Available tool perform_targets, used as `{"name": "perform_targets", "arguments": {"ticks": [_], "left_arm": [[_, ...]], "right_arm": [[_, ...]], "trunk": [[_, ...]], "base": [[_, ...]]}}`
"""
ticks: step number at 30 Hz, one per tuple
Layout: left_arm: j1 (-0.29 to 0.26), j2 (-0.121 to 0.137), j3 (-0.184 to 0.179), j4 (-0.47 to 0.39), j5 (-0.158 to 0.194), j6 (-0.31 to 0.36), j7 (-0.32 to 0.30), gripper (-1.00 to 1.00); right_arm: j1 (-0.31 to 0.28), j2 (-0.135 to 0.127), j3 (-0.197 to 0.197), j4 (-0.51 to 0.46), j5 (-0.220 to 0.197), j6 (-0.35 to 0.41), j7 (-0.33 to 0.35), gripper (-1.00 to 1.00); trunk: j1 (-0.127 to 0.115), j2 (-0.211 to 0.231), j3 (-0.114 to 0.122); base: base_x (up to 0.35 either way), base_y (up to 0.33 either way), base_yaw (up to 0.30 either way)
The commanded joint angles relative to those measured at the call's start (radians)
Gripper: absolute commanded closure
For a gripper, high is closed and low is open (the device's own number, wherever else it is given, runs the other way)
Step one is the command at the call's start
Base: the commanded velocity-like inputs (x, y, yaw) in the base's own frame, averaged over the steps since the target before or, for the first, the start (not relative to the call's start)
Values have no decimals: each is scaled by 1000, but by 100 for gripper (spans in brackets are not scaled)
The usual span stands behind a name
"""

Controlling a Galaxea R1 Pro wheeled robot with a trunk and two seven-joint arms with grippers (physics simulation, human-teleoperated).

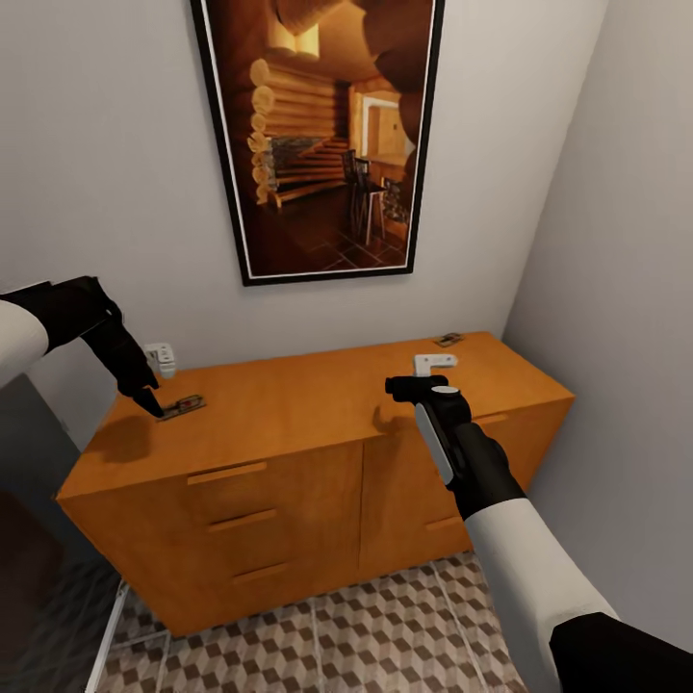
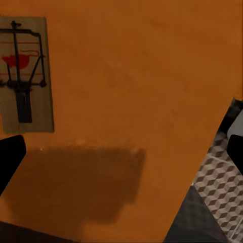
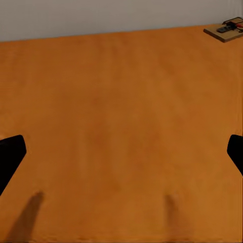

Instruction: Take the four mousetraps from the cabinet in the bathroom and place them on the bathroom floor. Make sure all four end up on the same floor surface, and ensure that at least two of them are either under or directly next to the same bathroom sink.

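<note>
The left gripper (image 1: pixel 152 403) hung wide open, holding nothing, just beside a mousetrap (image 1: pixel 182 407) on the cabinet (image 1: pixel 289 404) top. The right gripper (image 1: pixel 416 385) hovered wide open, empty. A second mousetrap (image 1: pixel 448 339) lay near the rear right corner.

At the left edge of the head view, the left arm (image 1: pixel 58 318) is showing a white shell giving way to matte black toward the wrist, ending in the left gripper (image 1: pixel 149 402) with slim black fingers. At lower right, the right arm (image 1: pixel 520 558) is showing white casing, black joints and a grey-white strip along the wrist behind the black right gripper (image 1: pixel 409 387).
</note>
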Motion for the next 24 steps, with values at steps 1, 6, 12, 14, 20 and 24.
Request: {"name": "perform_targets", "arguments": {"ticks": [1,6,12,14,20,24], "left_arm": [[-2,1,-7,-3,8,11,-1,-100],[-2,-4,-6,4,8,12,-1,-100],[-2,-6,-6,10,8,11,-2,-100],[-2,-7,-6,11,8,11,-2,-100],[-2,-12,-6,12,7,12,-2,-100],[-2,-16,-6,12,7,12,-2,-100]], "right_arm": [[-1,0,2,0,-6,4,-8,-100],[-1,0,2,0,-6,4,-8,-100],[-1,0,2,0,-6,3,-8,-100],[-1,0,2,1,-7,4,-8,-100],[-1,-1,2,1,-6,3,-8,-100],[-1,-1,2,1,-6,3,-8,-100]], "trunk": [[0,-1,-1],[0,-1,-1],[0,-1,-1],[0,-1,-1],[0,-1,-1],[0,-1,-1]], "base": [[-78,198,0],[-68,246,0],[-25,130,0],[-9,45,0],[-3,17,0],[-1,5,0]]}}
